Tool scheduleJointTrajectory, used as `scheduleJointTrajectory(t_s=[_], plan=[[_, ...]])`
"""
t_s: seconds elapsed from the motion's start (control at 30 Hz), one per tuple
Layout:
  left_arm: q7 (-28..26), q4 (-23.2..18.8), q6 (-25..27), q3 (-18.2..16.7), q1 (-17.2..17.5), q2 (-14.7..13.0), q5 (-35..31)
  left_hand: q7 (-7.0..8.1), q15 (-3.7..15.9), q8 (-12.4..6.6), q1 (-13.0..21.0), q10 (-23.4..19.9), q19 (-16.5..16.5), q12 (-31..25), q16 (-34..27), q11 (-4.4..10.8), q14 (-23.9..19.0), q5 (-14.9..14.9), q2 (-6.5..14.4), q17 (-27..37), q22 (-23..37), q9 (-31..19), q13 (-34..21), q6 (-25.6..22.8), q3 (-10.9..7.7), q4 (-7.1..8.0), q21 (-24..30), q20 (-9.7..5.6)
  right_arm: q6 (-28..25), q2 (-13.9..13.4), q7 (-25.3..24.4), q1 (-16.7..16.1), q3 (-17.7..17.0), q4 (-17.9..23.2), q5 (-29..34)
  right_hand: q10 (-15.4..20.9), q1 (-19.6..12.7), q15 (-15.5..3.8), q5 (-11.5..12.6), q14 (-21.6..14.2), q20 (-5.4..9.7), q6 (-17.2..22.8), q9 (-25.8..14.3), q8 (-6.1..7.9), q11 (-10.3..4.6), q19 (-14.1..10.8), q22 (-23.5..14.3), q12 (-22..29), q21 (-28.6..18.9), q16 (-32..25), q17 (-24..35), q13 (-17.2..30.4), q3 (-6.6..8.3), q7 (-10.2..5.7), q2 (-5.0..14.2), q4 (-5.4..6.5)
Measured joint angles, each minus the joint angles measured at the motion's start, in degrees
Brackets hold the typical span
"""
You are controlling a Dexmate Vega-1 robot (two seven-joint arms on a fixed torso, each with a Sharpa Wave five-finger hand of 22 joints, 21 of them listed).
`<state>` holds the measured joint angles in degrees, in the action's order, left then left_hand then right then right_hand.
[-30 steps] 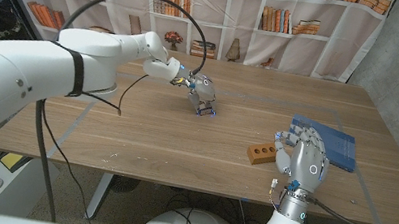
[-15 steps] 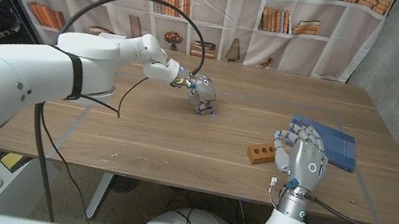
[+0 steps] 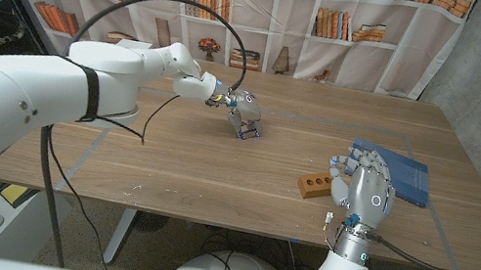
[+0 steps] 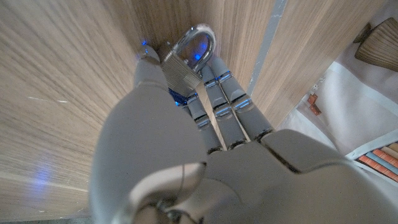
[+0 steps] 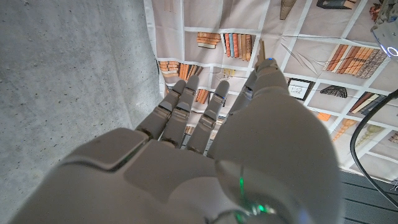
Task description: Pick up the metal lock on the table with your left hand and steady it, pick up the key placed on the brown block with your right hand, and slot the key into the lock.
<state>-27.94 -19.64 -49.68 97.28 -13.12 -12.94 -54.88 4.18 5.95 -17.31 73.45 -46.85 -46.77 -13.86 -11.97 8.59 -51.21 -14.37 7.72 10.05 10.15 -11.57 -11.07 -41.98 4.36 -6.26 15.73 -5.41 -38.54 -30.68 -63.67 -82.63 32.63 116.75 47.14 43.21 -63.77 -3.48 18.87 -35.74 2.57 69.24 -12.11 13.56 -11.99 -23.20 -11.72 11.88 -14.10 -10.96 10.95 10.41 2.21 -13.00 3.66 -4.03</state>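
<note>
My left hand (image 3: 241, 110) grips the metal lock (image 3: 248, 128) low over the middle of the table, toward the back. In the left wrist view the lock (image 4: 184, 65) sits pinched between thumb and fingers (image 4: 217, 99), its shackle pointing at the wood. The brown block (image 3: 315, 183) with holes lies near the front right. My right hand (image 3: 366, 185) stands upright just right of it, fingers pointing away. In the right wrist view a thin key (image 5: 261, 47) sticks out past the thumb of my right hand (image 5: 205, 143), pinched against the fingers.
A blue mat (image 3: 404, 174) lies on the table (image 3: 165, 171) right behind my right hand. A black cable arcs over the left arm. A bookshelf-print backdrop hangs behind the table, with a person's arm at the far left edge.
My left hand has barely moved with the lock in it. The right hand has not moved.
</note>
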Motion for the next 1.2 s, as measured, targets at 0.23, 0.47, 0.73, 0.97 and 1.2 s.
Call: scheduleJointTrajectory(t_s=[0.23, 0.47, 0.73, 0.97, 1.2], plan=[[-0.1, -0.12, -0.99, -0.15, -0.75, 0.2, 1.18, -0.2, 0.31, 0.02, 0.0, -0.1, -0.22, 0.37, 0.09, 0.09, -0.31, 0.19, 0.0, -0.06, 0.0, 0.13, -0.05, -0.4, -0.22, -0.22, 0.0, -0.22, 0.19, 0.59, -0.17, -0.21, -0.4, 0.01, 0.94, 0.0, 0.0, 0.0, 0.0, 0.0, 0.0, -0.01, 0.25, 0.11, 0.0, 0.0, 0.0, 0.0, 0.0, 0.0, 0.0, 0.0, -0.32, 0.0, 0.0, -0.32], [-0.42, -0.21, -1.98, -0.52, -1.57, 0.23, 2.97, -0.2, 0.52, 0.45, -0.01, -0.22, -0.31, 0.37, 0.23, -0.02, -0.52, 0.21, 0.01, -0.08, 0.0, 0.16, -0.05, -0.43, -0.22, -0.22, -0.28, -0.31, 0.78, 1.38, -0.24, -0.48, -0.98, -0.27, 1.81, 0.0, 0.0, 0.0, -0.01, 0.0, 0.0, -0.01, 0.29, 0.1, 0.0, 0.0, 0.0, 0.0, 0.0, 0.0, 0.0, 0.0, -0.47, 0.01, -0.01, -0.17], [-0.42, -0.29, -3.19, -0.89, -2.24, 0.15, 4.85, -0.39, 0.52, 0.68, -0.01, -0.3, -0.31, 0.82, 0.47, -0.1, -0.52, 0.23, 0.01, -0.03, 0.0, 0.27, -0.05, -0.62, -0.22, -0.21, -0.46, -0.31, 1.39, 2.15, -0.28, -0.55, -1.44, -0.86, 2.58, 0.0, -0.16, 0.0, -0.01, 0.0, 0.0, -0.1, 0.29, 0.09, 0.0, 0.0, 0.0, 0.0, 0.0, 0.0, 0.0, 0.0, -0.47, 0.08, 0.15, -0.17], [1.68, -0.41, -5.0, -2.64, -2.41, -0.24, 8.68, -0.4, 0.7, 0.81, -0.02, -0.5, -0.31, 1.2, 0.67, -0.3, -0.7, 0.66, 0.02, -0.02, 0.0, 0.22, -0.05, -0.62, -0.21, -0.21, -0.51, -0.31, 2.1, 2.32, -0.3, -0.41, -1.72, -1.0, 3.16, 0.0, -0.32, 0.0, 0.22, 0.0, 0.0, -0.2, 0.26, 0.08, 0.0, 0.0, 0.0, 0.0, 0.0, 0.0, 0.0, 0.0, -0.57, 0.0, 0.14, -0.07], [6.72, -0.66, -7.55, -5.36, -1.84, -0.79, 15.61, -0.4, 0.7, 0.94, -0.02, -0.49, -0.31, 1.25, 0.74, -0.3, -0.7, 0.7, 0.02, -0.03, 0.0, 0.23, -0.05, -0.61, -0.21, -0.21, -0.51, -0.3, 2.7, 1.7, -0.32, -0.24, -2.03, -0.34, 3.53, 0.0, -0.31, 0.0, 0.22, 0.0, 0.0, -0.2, -0.01, 0.07, 0.0, 0.0, 0.0, 0.0, 0.0, 0.0, 0.0, 0.1, -1.03, 0.01, 0.14, -0.24]])
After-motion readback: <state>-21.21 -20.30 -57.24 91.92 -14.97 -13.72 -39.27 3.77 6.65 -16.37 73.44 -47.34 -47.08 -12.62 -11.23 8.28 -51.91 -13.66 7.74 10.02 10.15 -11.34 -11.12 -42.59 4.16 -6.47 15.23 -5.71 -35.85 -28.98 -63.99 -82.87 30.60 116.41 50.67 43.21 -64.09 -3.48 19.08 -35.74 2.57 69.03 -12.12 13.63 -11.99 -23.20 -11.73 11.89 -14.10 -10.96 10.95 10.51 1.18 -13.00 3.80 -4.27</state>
